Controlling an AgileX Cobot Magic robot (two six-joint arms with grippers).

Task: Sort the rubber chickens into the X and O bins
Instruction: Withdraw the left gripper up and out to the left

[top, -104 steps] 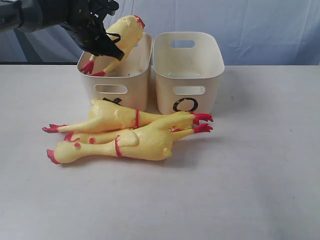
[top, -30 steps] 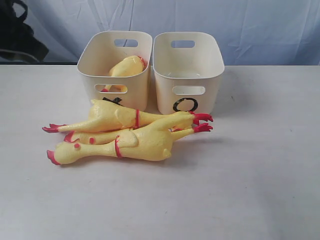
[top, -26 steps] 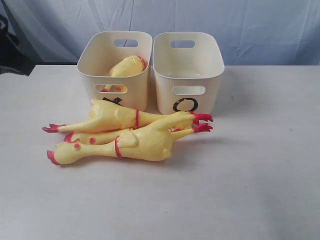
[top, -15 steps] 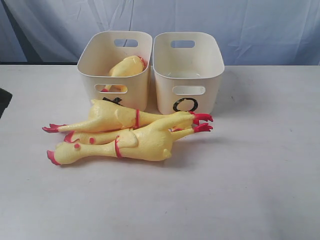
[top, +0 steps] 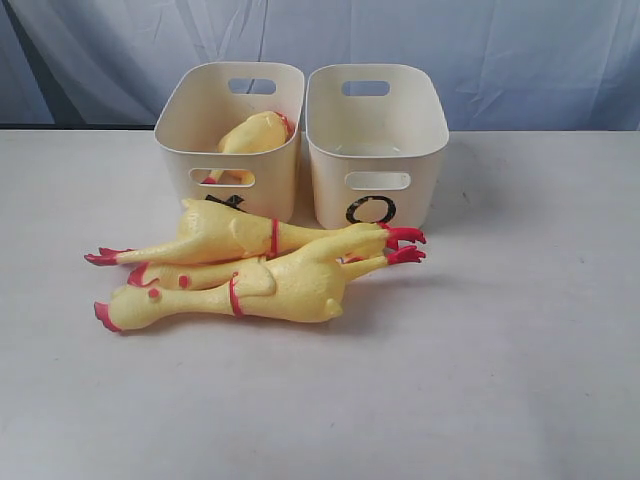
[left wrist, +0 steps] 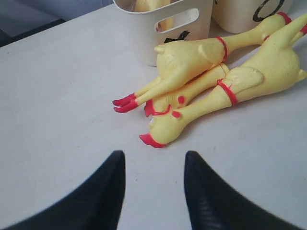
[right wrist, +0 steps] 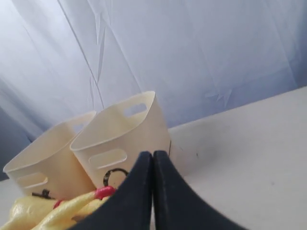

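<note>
On white table, three rubber chickens lengthwise left-right, frontmost head leftward.

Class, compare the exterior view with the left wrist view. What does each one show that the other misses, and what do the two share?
Only the exterior view: the whole inside of the O bin, where no chicken shows, and the blue backdrop.
Only the left wrist view: the left gripper, jaws open with nothing between them, over the table.
Both: the three large chickens piled on the table in front of the bins, and the X bin with a small chicken in it.
</note>
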